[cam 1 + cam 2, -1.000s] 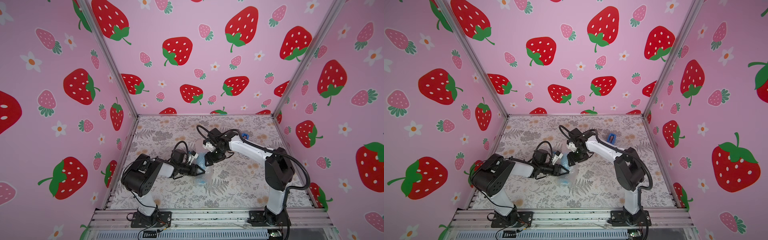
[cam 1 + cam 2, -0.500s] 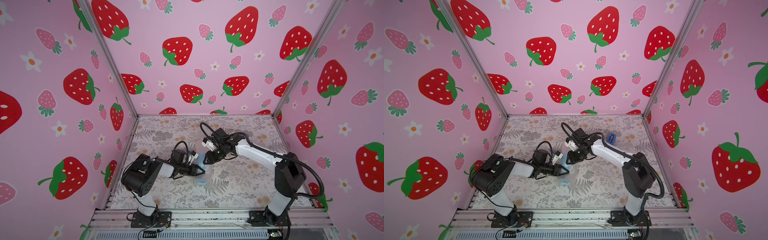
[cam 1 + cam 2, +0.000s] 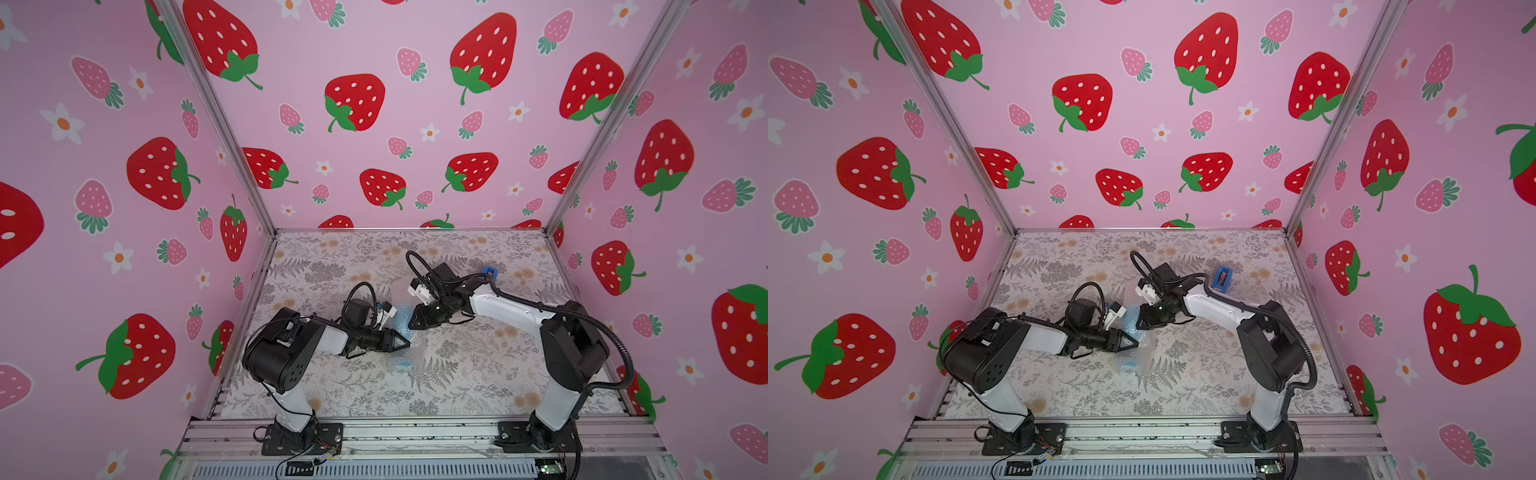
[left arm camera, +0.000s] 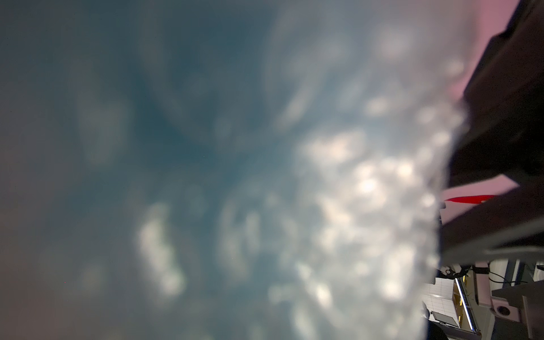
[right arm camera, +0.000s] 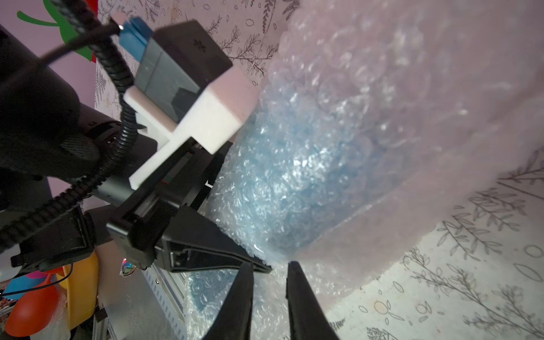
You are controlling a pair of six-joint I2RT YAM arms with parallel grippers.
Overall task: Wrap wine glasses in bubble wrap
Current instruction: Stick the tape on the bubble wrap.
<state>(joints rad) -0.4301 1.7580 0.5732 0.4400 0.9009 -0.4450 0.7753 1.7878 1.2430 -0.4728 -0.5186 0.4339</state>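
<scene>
The light-blue wine glass (image 3: 401, 322) (image 3: 1131, 322) lies on the table inside the clear bubble wrap (image 3: 419, 348) (image 5: 382, 88). Its round foot (image 3: 401, 365) points toward the front. My left gripper (image 3: 405, 343) (image 3: 1133, 344) is shut across the wrapped glass, one finger (image 5: 212, 250) pressed against the wrap. The left wrist view shows mostly blurred bubble wrap (image 4: 353, 191) over blue. From the other side my right gripper (image 3: 412, 325) (image 3: 1140, 325) (image 5: 270, 273) meets the bundle, jaws narrowed on a fold of bubble wrap beside the bowl (image 5: 294, 176).
A darker blue tape dispenser (image 3: 1222, 277) (image 3: 489, 272) stands at the back right, behind the right arm. Strawberry-patterned walls enclose the floral table (image 3: 457, 386) on three sides. An aluminium rail (image 3: 415, 432) runs along the front edge.
The right arm's elbow has swung out to the right while its gripper stayed at the bundle. Its jaws have narrowed onto the wrap. The left arm has not moved.
</scene>
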